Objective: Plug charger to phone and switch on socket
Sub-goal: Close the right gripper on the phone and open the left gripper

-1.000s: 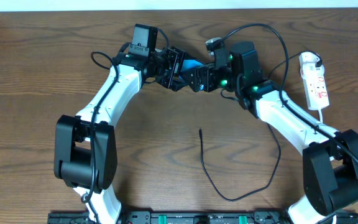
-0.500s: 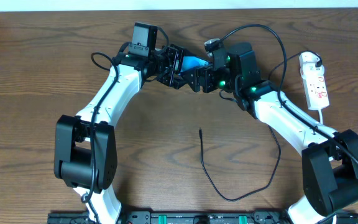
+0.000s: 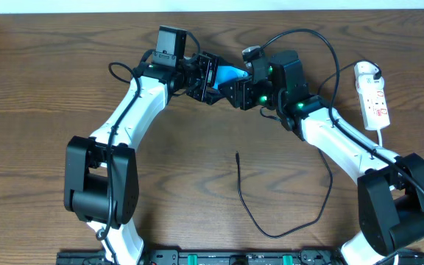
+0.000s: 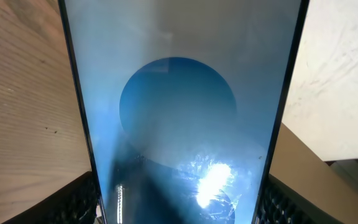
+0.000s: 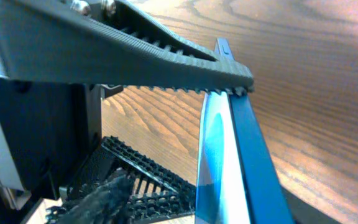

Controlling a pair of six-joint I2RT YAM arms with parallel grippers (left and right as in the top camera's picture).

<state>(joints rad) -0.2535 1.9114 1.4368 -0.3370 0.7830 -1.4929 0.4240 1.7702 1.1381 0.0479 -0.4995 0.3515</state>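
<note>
Overhead, gripping the phone [image 3: 232,73] at the far middle of the desk [image 3: 43,184] with the left end effector [image 3: 213,79], pads [image 4: 82,200] pinching its long edges (blue screen filling the left wrist view). Touching the right end effector's [image 3: 234,87] serrated upper finger [image 5: 166,53] to the phone's end, cannot tell whether clamping. Also showing the charger [image 3: 243,193] lying loose nearer the robot, plug tip free, white adapter sitting at the socket [image 3: 375,99] far right.
</note>
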